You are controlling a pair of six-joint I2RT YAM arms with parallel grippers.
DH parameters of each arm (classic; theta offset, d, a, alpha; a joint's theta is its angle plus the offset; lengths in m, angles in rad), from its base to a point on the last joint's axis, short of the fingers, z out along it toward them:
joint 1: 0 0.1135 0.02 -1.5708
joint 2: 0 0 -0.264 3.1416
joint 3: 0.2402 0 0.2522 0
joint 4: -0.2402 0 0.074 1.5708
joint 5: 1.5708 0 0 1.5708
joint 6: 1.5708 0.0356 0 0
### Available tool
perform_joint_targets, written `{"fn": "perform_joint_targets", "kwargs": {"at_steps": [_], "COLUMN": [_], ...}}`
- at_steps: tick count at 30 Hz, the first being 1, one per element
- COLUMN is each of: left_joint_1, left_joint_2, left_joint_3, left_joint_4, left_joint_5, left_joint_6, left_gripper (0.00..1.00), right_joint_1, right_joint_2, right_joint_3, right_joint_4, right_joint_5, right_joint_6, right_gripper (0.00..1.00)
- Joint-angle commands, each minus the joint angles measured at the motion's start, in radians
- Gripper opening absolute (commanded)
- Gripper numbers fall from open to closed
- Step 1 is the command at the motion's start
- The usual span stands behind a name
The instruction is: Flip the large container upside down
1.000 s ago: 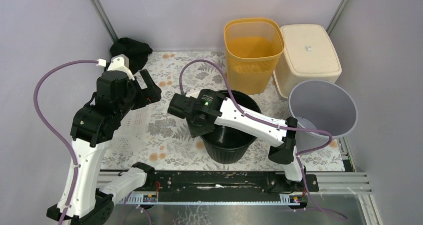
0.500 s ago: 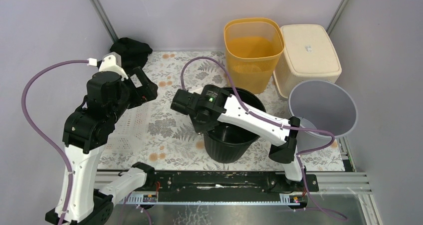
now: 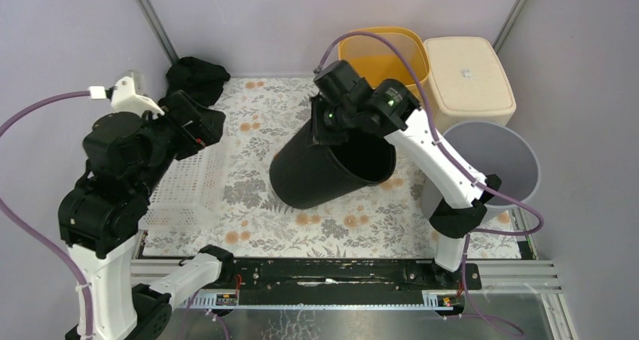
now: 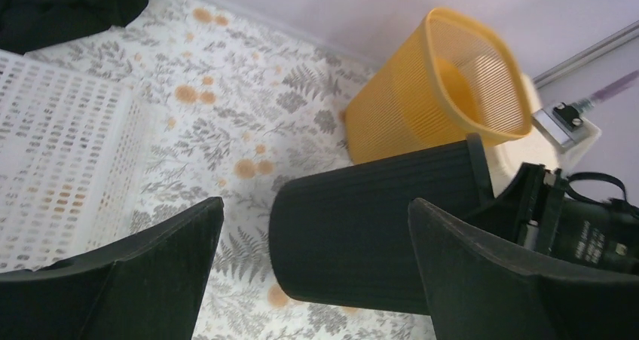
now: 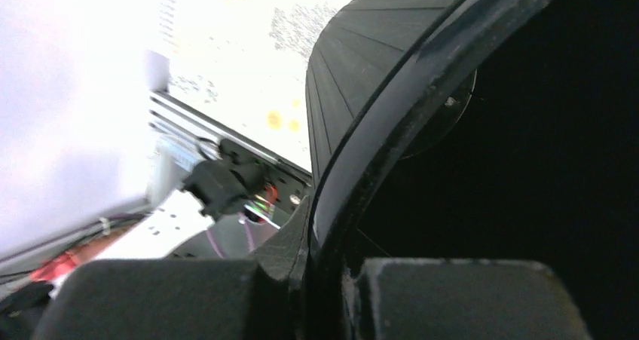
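The large container (image 3: pixel 320 170) is a black ribbed bucket, tipped almost onto its side over the flowered mat. Its mouth faces right and its base points to the near left. My right gripper (image 3: pixel 331 125) is shut on the upper rim; in the right wrist view the rim (image 5: pixel 392 129) passes between the jaws of that gripper (image 5: pixel 331 268). Whether the base touches the mat I cannot tell. My left gripper (image 3: pixel 205 125) is held open at the left, apart from the bucket. Between its fingers the left wrist view shows the container (image 4: pixel 377 227), with nothing in the left gripper (image 4: pixel 315 204).
A yellow slatted basket (image 3: pixel 380 61) and a cream bin (image 3: pixel 467 80) stand at the back right, a grey round bin (image 3: pixel 490 163) at the right. A white perforated basket (image 3: pixel 184 185) lies under the left arm. Black cloth (image 3: pixel 197 76) sits at the back left.
The right gripper shut on the bucket's rim, then lifted it back and tipped it from upright onto its side. The left arm drew back to the left.
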Motion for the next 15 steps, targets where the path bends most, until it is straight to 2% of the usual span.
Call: {"fn": "perform_joint_targets", "kwargs": {"at_steps": [1, 7, 15], "left_joint_1": [0.01, 0.008, 0.008], "left_joint_2": [0.021, 0.036, 0.053], "left_joint_3": [0.104, 0.194, 0.3], "left_joint_4": [-0.016, -0.039, -0.084], "left_joint_5": [0.02, 0.045, 0.045], "left_joint_6": [-0.025, -0.035, -0.029], "left_gripper": [1.0, 1.0, 1.0], "right_joint_1": [-0.043, -0.054, -0.055], "right_joint_2": [-0.046, -0.044, -0.169], "right_joint_3": [0.053, -0.058, -0.534], "right_joint_4": [0.234, 0.542, 1.192], "right_joint_5": [-0.131, -0.17, -0.18], "right_joint_6": [0.029, 0.177, 0.381], "right_gripper": [0.0, 0.0, 0.0]}}
